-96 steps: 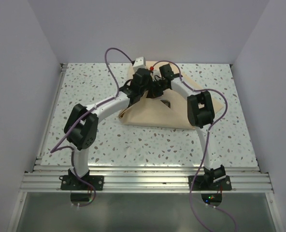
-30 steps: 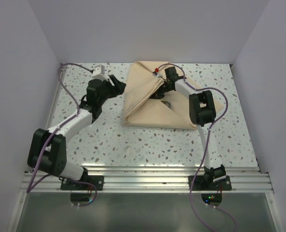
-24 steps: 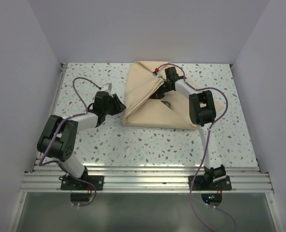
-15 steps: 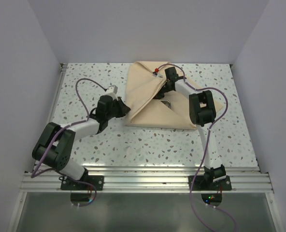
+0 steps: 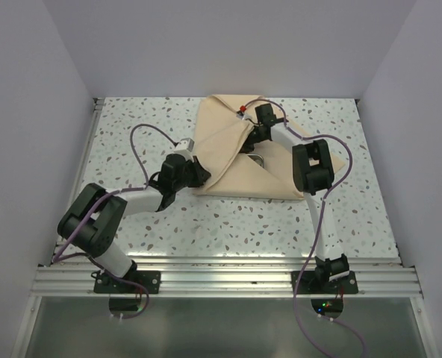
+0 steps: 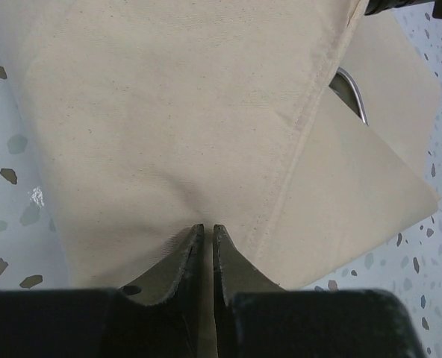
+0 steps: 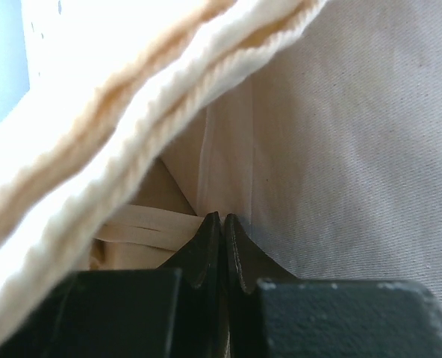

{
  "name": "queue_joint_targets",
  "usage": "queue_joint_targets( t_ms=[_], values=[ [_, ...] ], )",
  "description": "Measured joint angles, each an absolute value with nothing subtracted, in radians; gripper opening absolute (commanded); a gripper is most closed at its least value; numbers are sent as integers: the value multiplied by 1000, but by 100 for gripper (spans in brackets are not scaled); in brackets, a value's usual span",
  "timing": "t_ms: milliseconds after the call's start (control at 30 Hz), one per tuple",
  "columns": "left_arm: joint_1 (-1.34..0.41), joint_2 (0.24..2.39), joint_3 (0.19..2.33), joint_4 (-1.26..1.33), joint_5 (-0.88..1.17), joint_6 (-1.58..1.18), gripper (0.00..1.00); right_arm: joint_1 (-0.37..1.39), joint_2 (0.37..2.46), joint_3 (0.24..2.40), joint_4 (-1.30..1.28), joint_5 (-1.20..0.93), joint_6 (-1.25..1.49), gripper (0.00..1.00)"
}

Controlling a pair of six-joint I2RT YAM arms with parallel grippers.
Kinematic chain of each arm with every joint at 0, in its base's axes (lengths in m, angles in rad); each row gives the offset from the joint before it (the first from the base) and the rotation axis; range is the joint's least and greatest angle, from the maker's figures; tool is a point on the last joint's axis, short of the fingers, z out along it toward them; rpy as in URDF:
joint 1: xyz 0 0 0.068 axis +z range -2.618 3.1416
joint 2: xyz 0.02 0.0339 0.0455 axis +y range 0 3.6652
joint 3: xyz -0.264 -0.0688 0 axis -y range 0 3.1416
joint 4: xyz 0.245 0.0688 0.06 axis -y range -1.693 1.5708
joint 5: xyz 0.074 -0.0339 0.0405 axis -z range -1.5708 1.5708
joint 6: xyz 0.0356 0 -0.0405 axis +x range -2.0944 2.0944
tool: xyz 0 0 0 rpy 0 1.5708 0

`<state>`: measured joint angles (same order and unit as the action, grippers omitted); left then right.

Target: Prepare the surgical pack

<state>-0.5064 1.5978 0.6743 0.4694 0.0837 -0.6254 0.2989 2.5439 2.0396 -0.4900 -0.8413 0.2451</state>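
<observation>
The surgical pack (image 5: 232, 177) is a tan cloth bundle at the back middle of the table, its flaps drawn up toward the centre. A bit of its steel tray (image 5: 257, 159) shows in a gap between flaps, and its rim (image 6: 349, 91) also appears in the left wrist view. My left gripper (image 5: 197, 173) is at the bundle's near-left corner, with its jaws (image 6: 207, 226) pinched on the cloth (image 6: 176, 112). My right gripper (image 5: 248, 139) is over the centre, shut (image 7: 222, 216) on gathered folds of cloth (image 7: 355, 149). The instruments and packets are hidden.
The speckled table (image 5: 131, 134) is walled at the left, back and right. An aluminium rail (image 5: 221, 280) runs along the near edge by the arm bases. Purple cables (image 5: 142, 134) loop above both arms.
My left arm swung from the back middle of the table to the pack's near-left corner, and its jaws closed on the cloth. The right arm has not moved.
</observation>
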Motion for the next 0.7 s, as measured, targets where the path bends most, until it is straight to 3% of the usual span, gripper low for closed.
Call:
queue_joint_targets(
  t_ms=[133,200,433,567,700],
  values=[
    [-506,1621,672,496,97,-626,13,295,2544,2038,-486,-849,267,8],
    [-506,1623,669,511,102,-626,13,294,2544,2038,-486,-849,275,18],
    [-506,1623,658,533,107,-625,12,276,2537,2033,-472,-850,363,36],
    [-506,1623,656,535,107,-625,12,234,2469,1940,-415,-801,431,48],
    [-506,1623,656,535,108,-625,12,145,2357,1779,-322,-720,514,52]
  ],
)
